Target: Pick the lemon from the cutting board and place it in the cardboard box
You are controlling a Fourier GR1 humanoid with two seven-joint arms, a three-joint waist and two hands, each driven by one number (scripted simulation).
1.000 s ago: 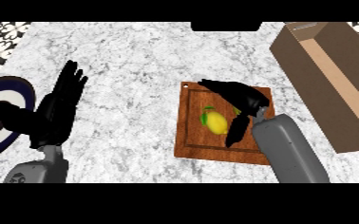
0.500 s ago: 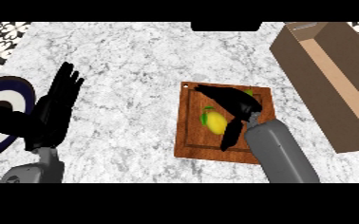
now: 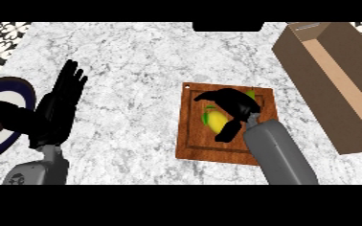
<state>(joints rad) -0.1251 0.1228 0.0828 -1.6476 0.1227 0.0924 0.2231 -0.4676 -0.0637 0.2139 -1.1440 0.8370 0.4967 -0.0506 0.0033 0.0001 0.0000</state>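
Lemon (image 3: pixel 214 119) sits on the board (image 3: pixel 194 143), still mostly in view beside the right hand (image 3: pixel 233 106). A second ago that hand hovered beside the fruit with its fingers spread toward the board's far edge; since then it has dropped over the lemon, fingers arched across the top and thumb reaching down the near side, and most of the lemon still shows between them. The hand is still open, its fingers only starting to curl. The lemon itself has hardly shifted on the board, so it has not been lifted yet.

By my reading, the reach is over and the grasp is forming; the lift and carry are still ahead. The box (image 3: pixel 332 72) lies open to the right, well apart from the board, so the arm will need to raise the fruit clear of the board's rim and swing outward.

At the view's left, the left hand (image 3: pixel 56 107) rests open with fingers up, next to a plate (image 3: pixel 5 88) at the edge.
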